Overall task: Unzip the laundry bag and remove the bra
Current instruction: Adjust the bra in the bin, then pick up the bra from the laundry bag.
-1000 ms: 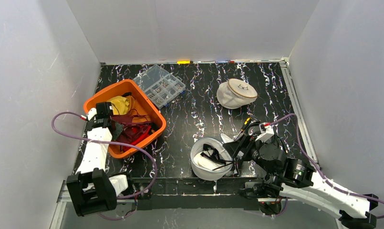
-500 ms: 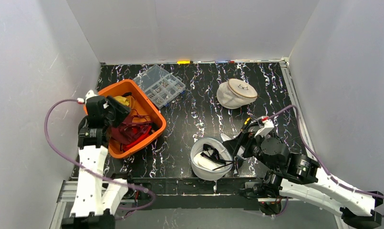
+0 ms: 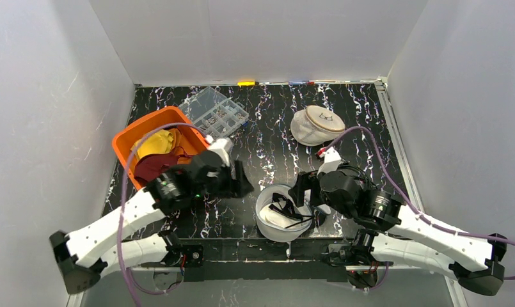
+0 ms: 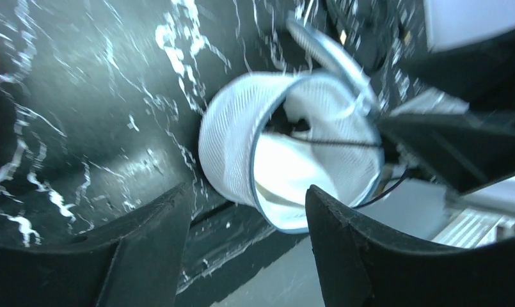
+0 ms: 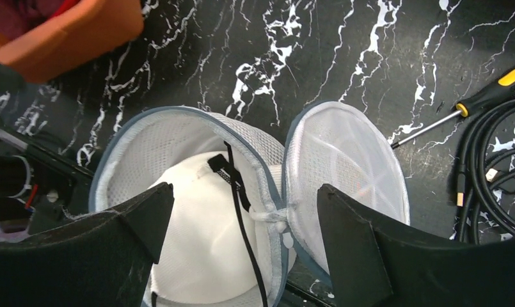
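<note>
The white mesh laundry bag (image 3: 265, 225) lies unzipped near the table's front edge, its round lid (image 5: 347, 179) flipped open to the right. Inside lies the bra (image 5: 200, 246), a white cup crossed by a black strap (image 5: 237, 192). My right gripper (image 5: 245, 192) hovers open above the bag's mouth, one finger over the cup side and one over the lid, with nothing held. My left gripper (image 4: 248, 192) is open just left of the bag (image 4: 232, 144), whose mesh wall faces it. From above, the left gripper (image 3: 240, 183) and right gripper (image 3: 304, 192) flank the bag.
An orange bin (image 3: 128, 137) of clothes stands at the left, with a clear organiser box (image 3: 214, 113) behind it. A second, closed mesh bag (image 3: 316, 125) sits at the back right. A screwdriver (image 5: 462, 107) and black cables (image 5: 498, 173) lie right of the open bag.
My left arm swung from the orange bin rightward to the bag's left side and its gripper opened. My right gripper stayed over the bag's mouth.
</note>
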Controlling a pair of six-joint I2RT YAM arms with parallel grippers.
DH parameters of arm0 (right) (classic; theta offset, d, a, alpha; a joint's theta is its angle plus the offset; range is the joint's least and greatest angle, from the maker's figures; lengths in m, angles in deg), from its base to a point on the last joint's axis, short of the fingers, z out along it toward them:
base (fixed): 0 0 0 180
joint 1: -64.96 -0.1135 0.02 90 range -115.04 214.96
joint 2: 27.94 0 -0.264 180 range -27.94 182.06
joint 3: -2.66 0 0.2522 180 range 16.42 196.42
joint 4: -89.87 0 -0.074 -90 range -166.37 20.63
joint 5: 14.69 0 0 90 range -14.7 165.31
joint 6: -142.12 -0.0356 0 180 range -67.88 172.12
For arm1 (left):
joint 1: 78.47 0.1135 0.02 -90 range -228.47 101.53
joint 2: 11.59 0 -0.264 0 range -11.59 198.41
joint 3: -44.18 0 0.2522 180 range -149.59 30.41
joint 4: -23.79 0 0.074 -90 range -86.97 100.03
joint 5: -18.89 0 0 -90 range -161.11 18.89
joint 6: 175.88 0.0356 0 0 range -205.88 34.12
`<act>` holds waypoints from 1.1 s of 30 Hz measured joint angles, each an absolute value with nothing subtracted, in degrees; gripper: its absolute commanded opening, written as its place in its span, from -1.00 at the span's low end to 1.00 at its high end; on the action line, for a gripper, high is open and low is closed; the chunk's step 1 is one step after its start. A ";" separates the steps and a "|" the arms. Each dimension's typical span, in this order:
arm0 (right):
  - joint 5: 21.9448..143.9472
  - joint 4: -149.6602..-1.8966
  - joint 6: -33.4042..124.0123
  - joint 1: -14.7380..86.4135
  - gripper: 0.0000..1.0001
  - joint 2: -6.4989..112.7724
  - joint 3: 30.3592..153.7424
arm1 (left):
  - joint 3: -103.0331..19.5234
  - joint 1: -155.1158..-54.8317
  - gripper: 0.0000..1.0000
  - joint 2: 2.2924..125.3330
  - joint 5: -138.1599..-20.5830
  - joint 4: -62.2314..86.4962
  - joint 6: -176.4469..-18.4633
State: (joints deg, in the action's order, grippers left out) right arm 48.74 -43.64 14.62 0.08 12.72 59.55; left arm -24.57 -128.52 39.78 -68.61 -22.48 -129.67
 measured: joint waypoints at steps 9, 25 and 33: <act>50.86 -44.60 19.06 0.08 0.71 18.34 59.57 | -18.21 -142.15 0.25 48.07 -65.81 -16.43 -134.08; 46.99 -45.81 26.91 0.08 0.02 30.62 60.91 | -11.30 -142.15 -0.65 52.22 -63.91 -10.64 -135.85; 46.97 -47.60 30.53 0.08 0.59 31.74 62.37 | -11.32 -142.15 -0.93 51.89 -65.29 -7.47 -133.32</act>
